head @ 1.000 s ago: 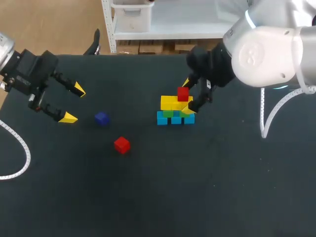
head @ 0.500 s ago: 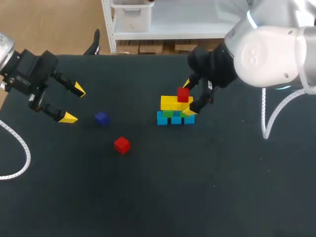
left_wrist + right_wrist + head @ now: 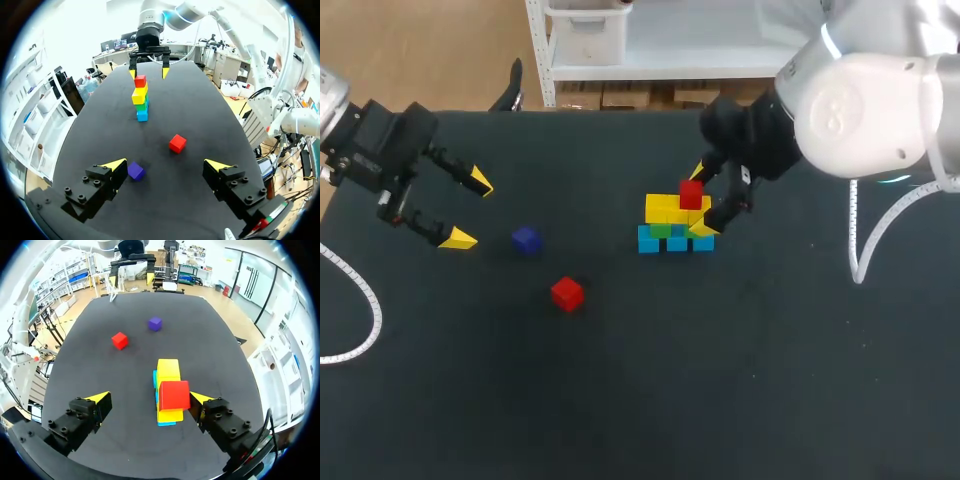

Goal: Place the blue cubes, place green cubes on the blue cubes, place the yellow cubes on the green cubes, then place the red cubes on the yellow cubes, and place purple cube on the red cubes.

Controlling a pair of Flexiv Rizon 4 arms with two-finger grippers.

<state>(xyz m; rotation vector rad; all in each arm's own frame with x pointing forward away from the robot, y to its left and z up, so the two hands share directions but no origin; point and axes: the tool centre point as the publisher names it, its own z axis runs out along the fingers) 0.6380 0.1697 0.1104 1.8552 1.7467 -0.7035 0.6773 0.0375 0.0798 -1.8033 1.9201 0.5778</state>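
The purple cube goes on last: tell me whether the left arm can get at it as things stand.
Probably yes. The purple cube lies alone just ahead of the open left hand, with nothing between them; the loose red cube sits apart from it.

Right tool [image 3: 149, 399] was spread wide, stacked red cube [image 3: 174, 395] sat on the yellow cubes [image 3: 168, 371] beside one finger; loose red cube [image 3: 119, 340] and purple cube [image 3: 155, 323] lay farther ahead.
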